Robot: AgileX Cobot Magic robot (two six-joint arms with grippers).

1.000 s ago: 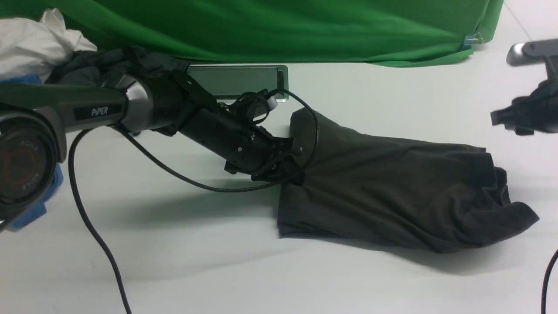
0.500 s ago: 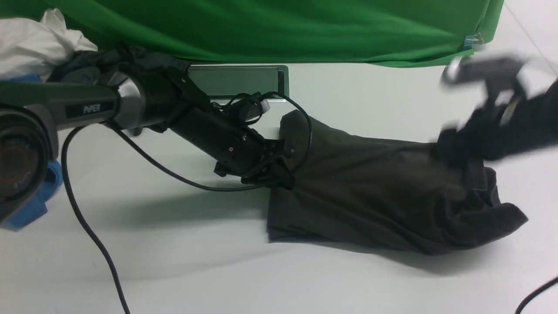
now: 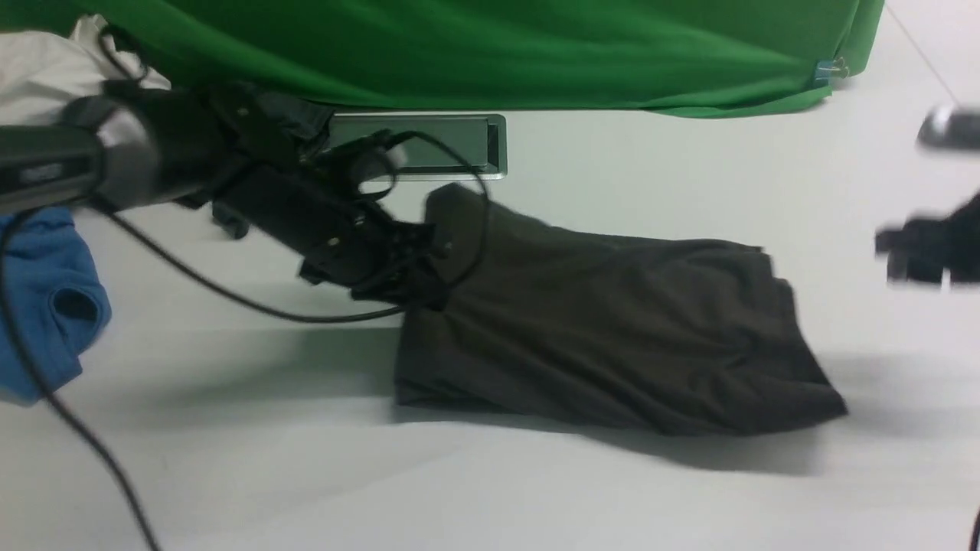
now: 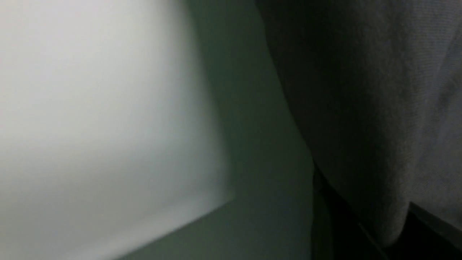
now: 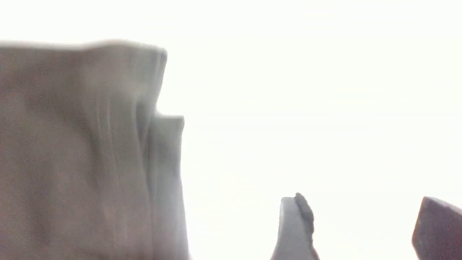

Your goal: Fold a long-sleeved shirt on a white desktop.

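Note:
The long-sleeved shirt (image 3: pixel 612 329) lies as a dark olive-brown folded bundle on the white desktop (image 3: pixel 306 474), stretching from centre to right. My left gripper (image 3: pixel 429 279) is shut on its left edge, just in front of the hatch. In the left wrist view the knit cloth (image 4: pixel 379 108) fills the right side and runs down between the dark jaws of my left gripper (image 4: pixel 389 238). My right gripper (image 3: pixel 892 256), blurred, hovers at the far right, apart from the shirt. The right wrist view shows my right gripper (image 5: pixel 364 224) open and empty, with the shirt's end (image 5: pixel 79 151) off to one side.
A silver-framed hatch (image 3: pixel 429 141) sits behind the shirt, in front of the green backdrop (image 3: pixel 498 46). A blue shirt (image 3: pixel 46 306), a white cloth (image 3: pixel 46 61) and a dark garment (image 3: pixel 295 115) are piled at far left. The left arm's black cable (image 3: pixel 230 295) loops over the table.
My left gripper has pulled the shirt leftward. The right arm swept in over the shirt's right end, then drew back right; that end now lies flatter.

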